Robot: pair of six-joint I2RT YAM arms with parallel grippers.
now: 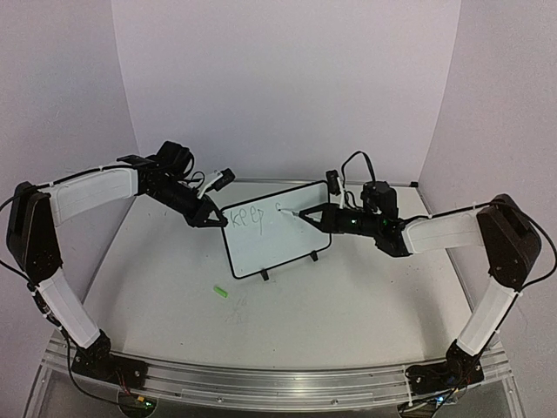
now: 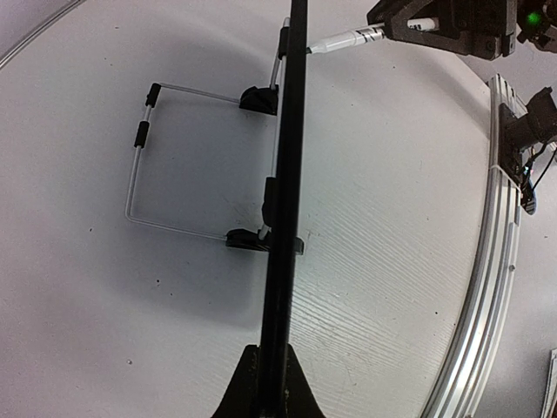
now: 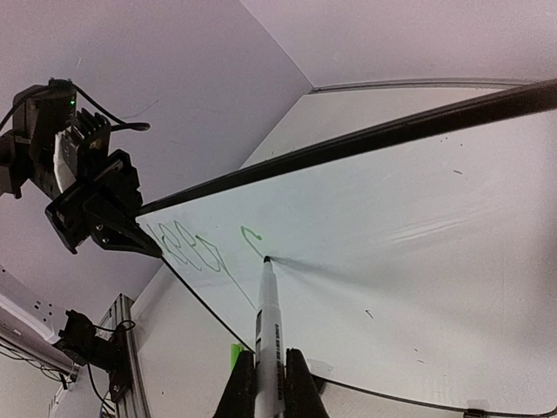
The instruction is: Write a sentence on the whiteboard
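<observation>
The whiteboard (image 1: 277, 237) stands tilted on its two black feet at mid-table. The sentence (image 1: 246, 218) reads "keep" in green, with one more short stroke to its right. My left gripper (image 1: 211, 218) is shut on the board's left edge. In the left wrist view the board (image 2: 285, 174) shows edge-on between the left gripper's (image 2: 271, 383) fingers. My right gripper (image 1: 324, 215) is shut on a white marker (image 1: 300, 212), its tip touching the board beside the new stroke. The right wrist view shows the right gripper (image 3: 270, 383), the marker (image 3: 268, 318), the writing (image 3: 187, 248) and the board (image 3: 418, 218).
A green marker cap (image 1: 221, 292) lies on the table in front of the board's left corner; it also shows in the right wrist view (image 3: 234, 353). A wire stand (image 2: 139, 174) props the board from behind. An aluminium rail (image 1: 261, 379) runs along the near edge. Walls close three sides.
</observation>
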